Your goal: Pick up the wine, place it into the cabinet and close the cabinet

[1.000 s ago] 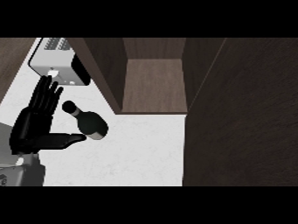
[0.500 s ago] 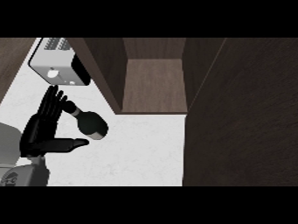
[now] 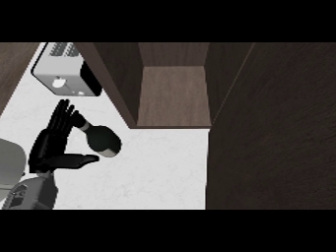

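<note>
The wine bottle [image 3: 103, 139] is dark with a pale band near its base and stands upright on the white counter [image 3: 156, 170], neck up-left in the picture. My left hand [image 3: 50, 147] stands open just left of it, fingers straight along the neck and thumb stretched out toward the bottle. Whether the hand touches the bottle I cannot tell. The dark wood cabinet [image 3: 174, 98] is open, its inner shelf bare, up and to the right of the bottle. My right hand shows nowhere.
A white and black toaster [image 3: 65, 76] stands at the back left, beside the cabinet's left wall. The open cabinet door [image 3: 280, 128] fills the right side as a wide dark panel. Brown wood borders the counter at far left.
My left hand has slid down and a little to the right, closing in on the bottle's neck. The bottle and the cabinet door have stayed where they were.
</note>
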Motion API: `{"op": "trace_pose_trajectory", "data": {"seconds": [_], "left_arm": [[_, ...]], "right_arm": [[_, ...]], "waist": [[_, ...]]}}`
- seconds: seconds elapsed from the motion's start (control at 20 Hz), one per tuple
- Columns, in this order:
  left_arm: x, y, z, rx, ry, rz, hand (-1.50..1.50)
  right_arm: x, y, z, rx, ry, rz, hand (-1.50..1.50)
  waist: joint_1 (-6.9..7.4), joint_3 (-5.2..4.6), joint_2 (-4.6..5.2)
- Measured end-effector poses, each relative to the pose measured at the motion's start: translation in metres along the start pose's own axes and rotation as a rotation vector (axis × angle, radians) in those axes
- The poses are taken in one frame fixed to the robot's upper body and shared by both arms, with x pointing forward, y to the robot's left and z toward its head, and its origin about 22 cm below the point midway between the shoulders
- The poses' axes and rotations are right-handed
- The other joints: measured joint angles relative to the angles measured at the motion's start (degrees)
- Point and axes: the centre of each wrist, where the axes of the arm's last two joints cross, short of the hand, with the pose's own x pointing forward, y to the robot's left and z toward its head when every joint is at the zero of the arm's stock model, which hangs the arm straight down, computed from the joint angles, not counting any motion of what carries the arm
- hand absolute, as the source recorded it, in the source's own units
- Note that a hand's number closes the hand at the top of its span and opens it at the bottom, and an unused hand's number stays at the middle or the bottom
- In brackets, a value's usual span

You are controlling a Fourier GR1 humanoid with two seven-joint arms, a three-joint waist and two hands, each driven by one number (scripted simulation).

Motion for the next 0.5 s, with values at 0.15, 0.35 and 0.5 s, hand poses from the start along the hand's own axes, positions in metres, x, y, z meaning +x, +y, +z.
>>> {"op": "trace_pose_trajectory", "data": {"seconds": [0.15,0.35,0.5], "left_arm": [[-0.011,-0.005,0.0,-0.004,0.017,0.004,-1.5],[-0.018,-0.002,0.0,-0.013,0.035,0.007,-1.5],[-0.035,0.001,0.003,-0.012,0.038,0.008,-1.5]], "right_arm": [[0.003,-0.001,-0.005,-0.001,-0.002,0.004,-1.5],[0.0,-0.001,-0.002,-0.009,-0.005,0.004,-1.5],[0.002,-0.006,-0.002,-0.007,-0.005,0.016,-1.5]], "waist": [[0.07,0.0,0.0],[0.07,0.01,-0.01],[-0.01,0.0,0.02]]}}
